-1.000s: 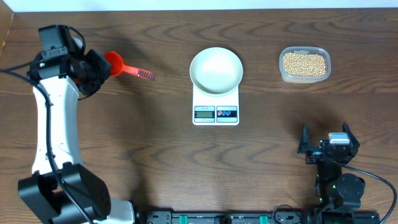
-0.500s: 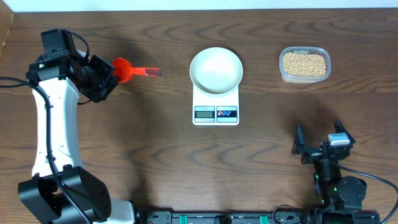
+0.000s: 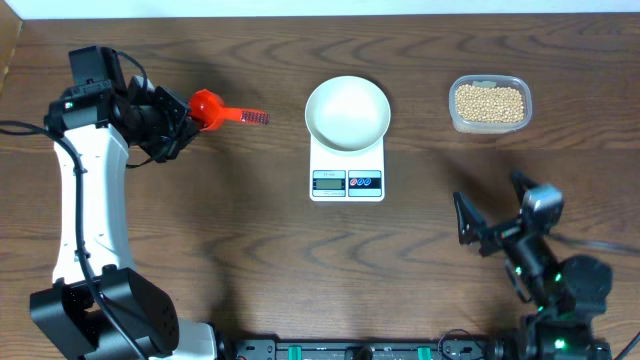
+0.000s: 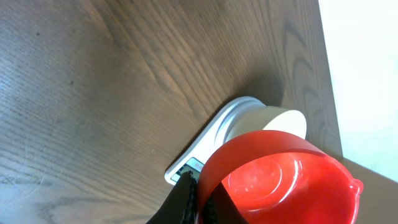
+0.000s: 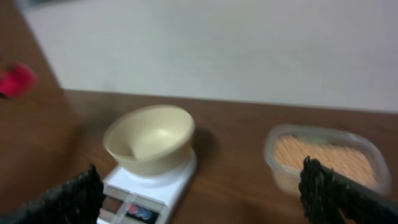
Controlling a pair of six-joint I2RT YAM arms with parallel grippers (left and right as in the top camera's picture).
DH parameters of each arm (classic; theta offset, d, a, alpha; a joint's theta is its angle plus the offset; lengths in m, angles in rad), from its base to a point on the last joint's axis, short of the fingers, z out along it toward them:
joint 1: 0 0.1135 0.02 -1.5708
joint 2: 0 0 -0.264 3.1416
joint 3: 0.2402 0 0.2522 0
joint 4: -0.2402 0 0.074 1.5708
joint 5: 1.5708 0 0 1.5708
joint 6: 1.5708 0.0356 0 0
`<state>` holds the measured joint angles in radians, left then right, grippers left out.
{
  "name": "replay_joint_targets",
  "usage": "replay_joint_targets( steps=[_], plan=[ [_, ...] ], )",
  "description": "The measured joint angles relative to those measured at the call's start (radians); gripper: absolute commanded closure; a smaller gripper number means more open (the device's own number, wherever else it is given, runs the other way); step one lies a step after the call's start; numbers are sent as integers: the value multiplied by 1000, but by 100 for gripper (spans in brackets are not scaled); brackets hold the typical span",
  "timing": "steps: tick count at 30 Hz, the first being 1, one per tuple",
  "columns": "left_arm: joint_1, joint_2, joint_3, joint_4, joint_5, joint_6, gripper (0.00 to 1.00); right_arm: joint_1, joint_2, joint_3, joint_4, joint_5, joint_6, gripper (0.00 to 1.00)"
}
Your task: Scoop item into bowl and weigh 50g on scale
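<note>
The left arm (image 3: pixel 88 200), at 9 o'clock, has a long white link, black joints, a black base and a thin black cable (image 3: pixel 25 127). The right arm (image 3: pixel 550 285), at 5 o'clock, is black with a grey camera block (image 3: pixel 541 200). The right gripper (image 5: pixel 199 190) has rough black fingers (image 5: pixel 71 198).

- The bench (image 3: pixel 250 260) is made of dark brown wood, with wavy lines running across it.
- The wood looks smooth, and soft light falls on it from above.
- The shadows on the wood are dim and have fuzzy edges.
- Past the far edge of the bench there is a plain pale surface (image 3: pixel 400 7). It could be a wall or a floor.
- In the right wrist view it looks whitish and blurry.
- A black rail (image 3: pixel 350 351) with small green bits runs along the near edge.
- A lighter brown thing (image 3: pixel 8 50) peeks in at the far left corner, too little to name.
</note>
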<state>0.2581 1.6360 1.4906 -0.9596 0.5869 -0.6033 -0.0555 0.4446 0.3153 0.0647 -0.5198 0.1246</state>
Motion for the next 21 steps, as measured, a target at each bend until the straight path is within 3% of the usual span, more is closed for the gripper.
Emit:
replay_joint_targets(
  steps=[11, 21],
  plan=[
    [-49, 0, 0, 17, 40, 34, 93, 16, 575, 395, 4, -447, 105, 1],
    [-155, 0, 0, 106, 43, -65, 93, 203, 838, 567, 59, -501, 275, 1]
  ],
)
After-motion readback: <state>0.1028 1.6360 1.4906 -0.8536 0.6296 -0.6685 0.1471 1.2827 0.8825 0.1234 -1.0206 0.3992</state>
